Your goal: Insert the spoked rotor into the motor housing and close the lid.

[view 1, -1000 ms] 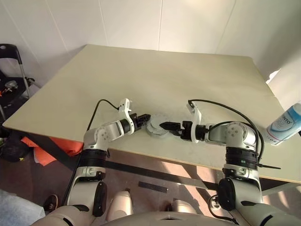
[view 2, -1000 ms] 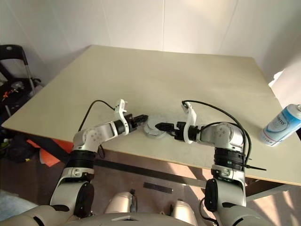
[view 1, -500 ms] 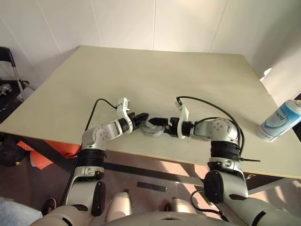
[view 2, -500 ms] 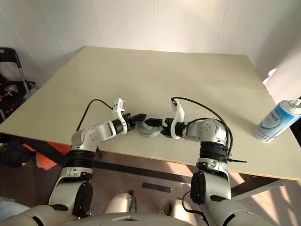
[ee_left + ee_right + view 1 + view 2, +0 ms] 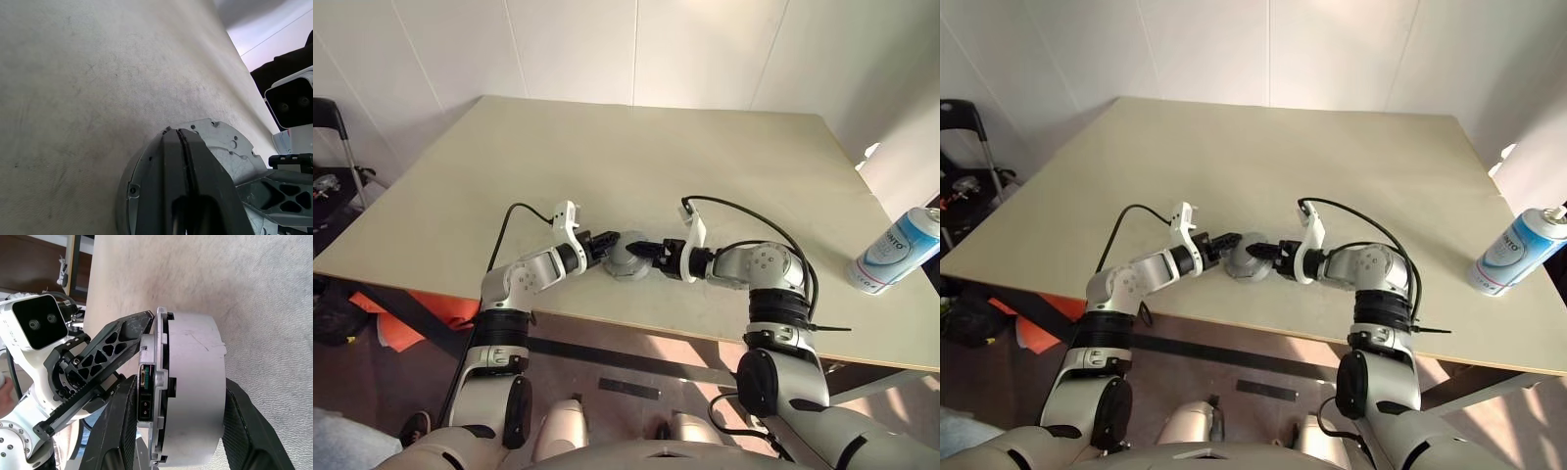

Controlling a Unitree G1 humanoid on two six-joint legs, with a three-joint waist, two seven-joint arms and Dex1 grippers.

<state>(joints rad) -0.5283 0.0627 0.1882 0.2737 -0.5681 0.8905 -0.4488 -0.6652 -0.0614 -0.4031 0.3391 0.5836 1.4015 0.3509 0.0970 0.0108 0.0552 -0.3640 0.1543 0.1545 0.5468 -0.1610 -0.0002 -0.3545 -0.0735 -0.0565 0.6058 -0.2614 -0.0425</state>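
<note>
While the squat silver round metal motor housing (image 5: 628, 260) sits at frame centre, right gripper (image 5: 643, 251) straddling its smooth rigid wall and left gripper (image 5: 607, 248) clenched on top, it looks heavy, slippery; grip the sides squarely.

From my head views the motor housing (image 5: 626, 258) is too small to read, half covered by my left gripper (image 5: 609, 242) and right gripper (image 5: 642, 249). My left wrist view has my closed fingers (image 5: 188, 176) blocking most of its face. Whether the spoked rotor sits inside, I can't tell. The spray can (image 5: 896, 251) is cut off at the edge.
</note>
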